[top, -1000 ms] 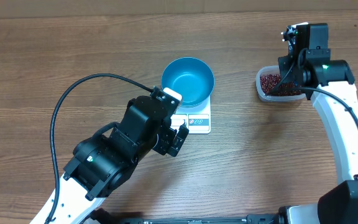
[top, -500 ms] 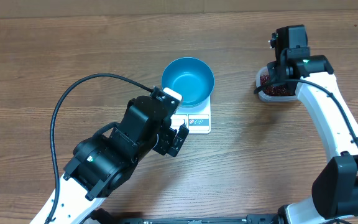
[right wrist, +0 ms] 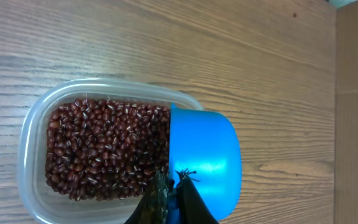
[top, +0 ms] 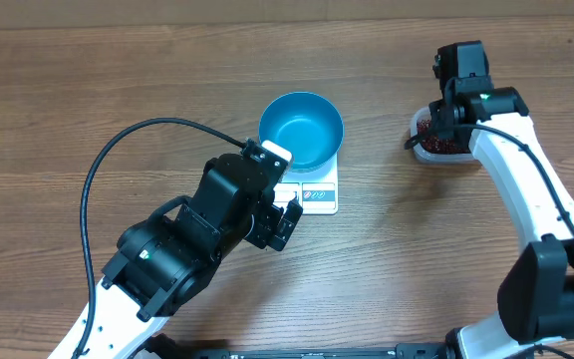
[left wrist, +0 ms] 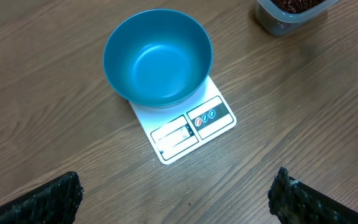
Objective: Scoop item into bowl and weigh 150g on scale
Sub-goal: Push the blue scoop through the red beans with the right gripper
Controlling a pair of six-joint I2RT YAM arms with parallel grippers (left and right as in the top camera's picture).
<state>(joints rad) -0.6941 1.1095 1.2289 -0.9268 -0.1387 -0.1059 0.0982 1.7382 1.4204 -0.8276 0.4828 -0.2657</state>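
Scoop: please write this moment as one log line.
right gripper: shut on scoop; scoop: at tub of beans; bowl: empty, on scale; left gripper: open

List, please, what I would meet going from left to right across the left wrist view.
One finger of the left gripper → bowl → clear tub holding beans.

L arm bent, L gripper (left wrist: 176, 186) jaws wide apart. R arm reaches fwd, R gripper (right wrist: 173, 190) clamped on blue scoop (right wrist: 204, 155).
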